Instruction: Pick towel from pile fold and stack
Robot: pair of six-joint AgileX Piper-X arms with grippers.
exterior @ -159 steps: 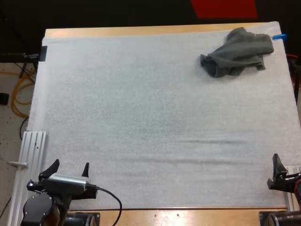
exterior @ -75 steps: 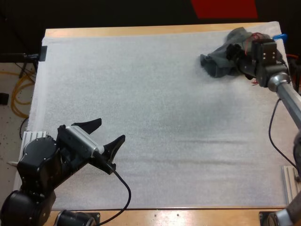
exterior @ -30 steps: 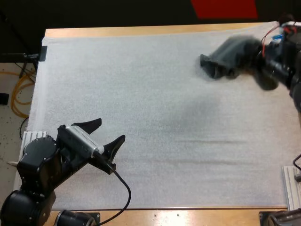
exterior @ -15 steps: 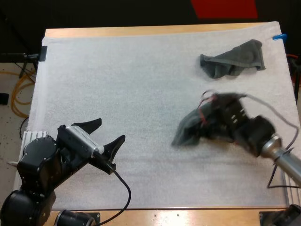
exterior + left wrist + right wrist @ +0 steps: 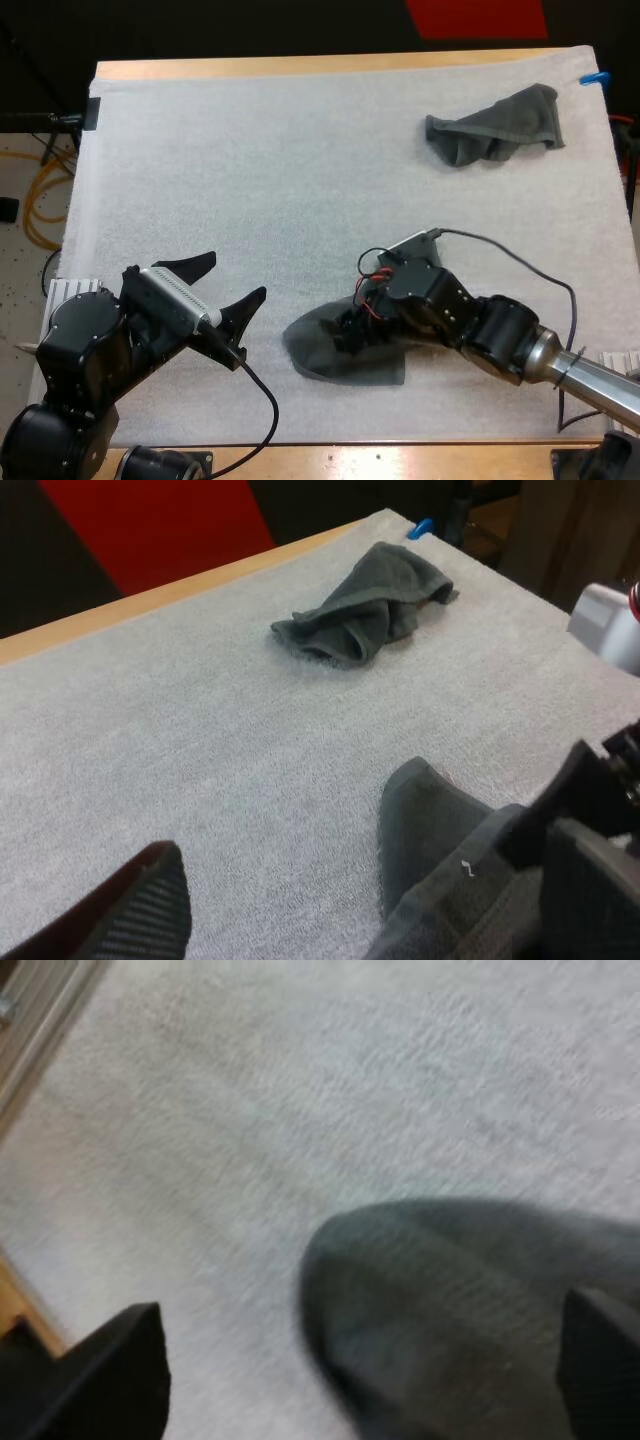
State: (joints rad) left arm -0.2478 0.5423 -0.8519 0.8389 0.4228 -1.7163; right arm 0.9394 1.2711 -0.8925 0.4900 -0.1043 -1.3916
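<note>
Straddling near towel [image 5: 320, 352], right fingers [image 5: 110, 1360] apart; left fingers [image 5: 245, 302] apart, clear; crumpled towel [image 5: 500, 125] far right.

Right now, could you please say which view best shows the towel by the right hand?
The high view: the towel shows in part, under the right hand. The left wrist view catches one side, the right wrist view one rounded end.

Dark grey-green towels, two: crumpled towel [image 5: 500, 125] bunched near the far right corner of the mat [image 5: 250, 180]; second towel [image 5: 330, 352] loosely spread by the near edge, right of centre.
</note>
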